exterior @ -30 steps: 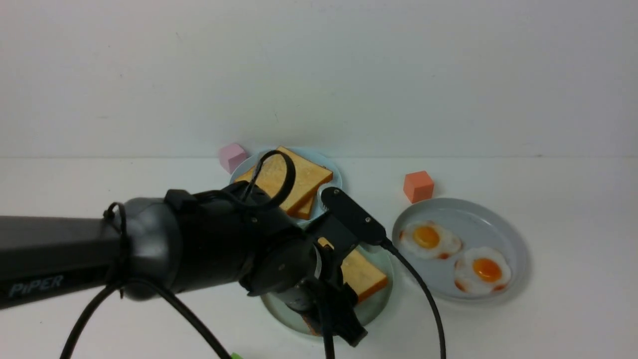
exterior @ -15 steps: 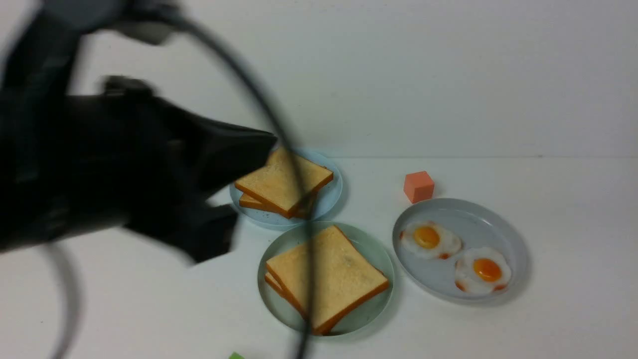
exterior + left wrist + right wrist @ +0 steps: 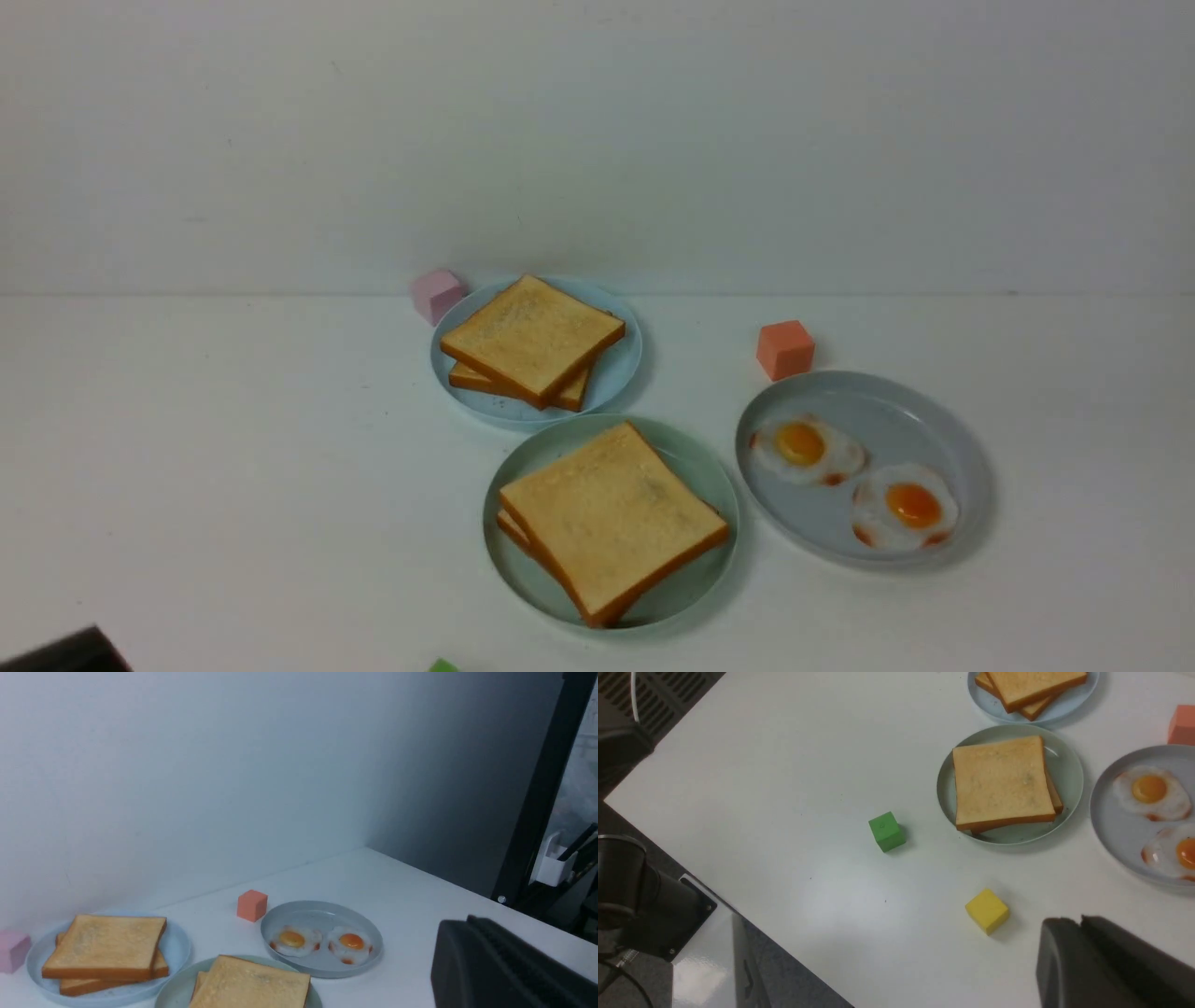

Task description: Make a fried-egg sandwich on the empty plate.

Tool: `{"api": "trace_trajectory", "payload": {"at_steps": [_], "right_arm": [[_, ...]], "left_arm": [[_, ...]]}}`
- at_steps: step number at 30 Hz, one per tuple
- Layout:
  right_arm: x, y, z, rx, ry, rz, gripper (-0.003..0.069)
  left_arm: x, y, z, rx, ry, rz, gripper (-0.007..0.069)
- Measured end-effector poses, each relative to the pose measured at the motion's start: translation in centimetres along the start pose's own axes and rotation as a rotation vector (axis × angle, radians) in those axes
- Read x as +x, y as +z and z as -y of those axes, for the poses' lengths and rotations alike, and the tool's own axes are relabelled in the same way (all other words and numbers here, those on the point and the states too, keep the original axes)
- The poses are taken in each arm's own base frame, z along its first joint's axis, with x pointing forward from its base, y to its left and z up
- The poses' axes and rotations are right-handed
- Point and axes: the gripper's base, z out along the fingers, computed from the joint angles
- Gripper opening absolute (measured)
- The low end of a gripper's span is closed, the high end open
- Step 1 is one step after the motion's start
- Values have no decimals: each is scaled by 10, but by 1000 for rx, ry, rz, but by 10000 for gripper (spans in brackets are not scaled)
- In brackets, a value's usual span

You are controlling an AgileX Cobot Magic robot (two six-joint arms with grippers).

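Observation:
The mint-green plate (image 3: 702, 469) sits at the centre front of the table and bears a stack of two golden toast slices (image 3: 611, 518). No egg shows between them. The stack also shows in the left wrist view (image 3: 252, 984) and the right wrist view (image 3: 1001, 781). My left gripper (image 3: 467, 924) is shut and empty, off to the left of the plates and apart from them. My right gripper (image 3: 1078, 921) is shut and empty above the table's front, near a yellow cube (image 3: 986, 911). Neither gripper shows in the front view.
A light-blue plate (image 3: 611, 378) with two toast slices (image 3: 532, 338) stands behind. A grey plate (image 3: 896, 411) to the right holds two fried eggs (image 3: 805, 446). Pink cube (image 3: 435, 293), orange cube (image 3: 784, 349), green cube (image 3: 887, 831). The table edge (image 3: 691, 858) runs near the robot base.
My left arm, which covered the mint-green plate, has swung up and away to the left, out of the front view. The toast stack stays on the plate, now uncovered.

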Motion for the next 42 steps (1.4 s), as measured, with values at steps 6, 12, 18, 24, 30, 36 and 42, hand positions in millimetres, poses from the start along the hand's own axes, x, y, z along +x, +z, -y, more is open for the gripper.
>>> {"api": "trace_trajectory", "payload": {"at_steps": [6, 12, 18, 24, 30, 36, 42], "right_arm": [[0, 0, 0, 0, 0, 0, 81], [0, 0, 0, 3, 1, 1, 90], [-3, 0, 11, 85, 123, 24, 98], [6, -2, 33, 245, 206, 64, 42], [75, 32, 59, 380, 0, 252, -11], [170, 81, 81, 523, -77, 369, -11], [225, 121, 103, 568, 55, 422, -11]], "left_arm": [[26, 0, -3, -5, -19, -62, -13], [40, 1, -5, -11, -21, -128, -13], [42, 1, -5, -11, -24, -143, -13], [42, 1, -5, -11, -24, -144, -13], [42, 1, -5, -11, -24, -144, -13], [42, 1, -5, -11, -24, -145, -9], [42, 1, -5, -11, -24, -145, -4]]}}
